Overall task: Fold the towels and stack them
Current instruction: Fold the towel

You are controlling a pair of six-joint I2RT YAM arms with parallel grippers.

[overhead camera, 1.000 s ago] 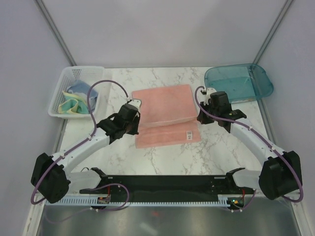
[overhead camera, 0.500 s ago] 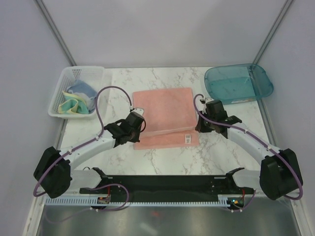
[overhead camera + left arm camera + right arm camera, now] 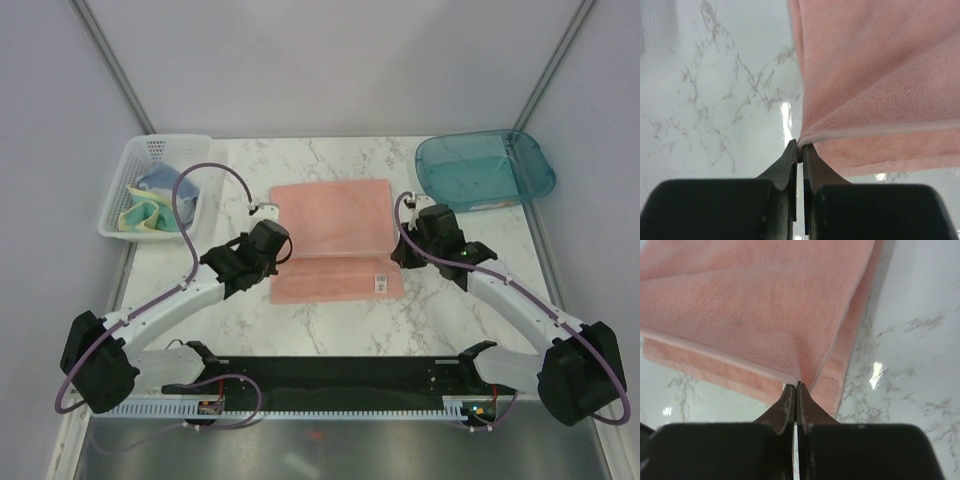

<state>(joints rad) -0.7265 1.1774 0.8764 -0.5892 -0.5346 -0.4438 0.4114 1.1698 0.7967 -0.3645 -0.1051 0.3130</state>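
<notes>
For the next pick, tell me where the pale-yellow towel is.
In the top view the pale-yellow towel lies in the white basket at the table's far left, on the near side of the grey-blue towel.

**Free room and obstructions, seen from above.** The middle of the marble table (image 3: pixel 330 320) is taken by the pink towel (image 3: pixel 335 215). The near edge of its upper layer is pinched at the left by the left gripper (image 3: pixel 800 147) and at the right by the right gripper (image 3: pixel 796 386), so both flanks of the towel are blocked. Bare marble lies open behind the towel. There is also an open lane between the towel and the white basket (image 3: pixel 150 148) at far left, and a narrower one toward the blue tray (image 3: pixel 480 165) at far right. The near strip is open up to the black rail (image 3: pixel 330 375). Both arms slant across the near corners, and purple cables (image 3: pixel 179 200) loop above the left lane.
</notes>
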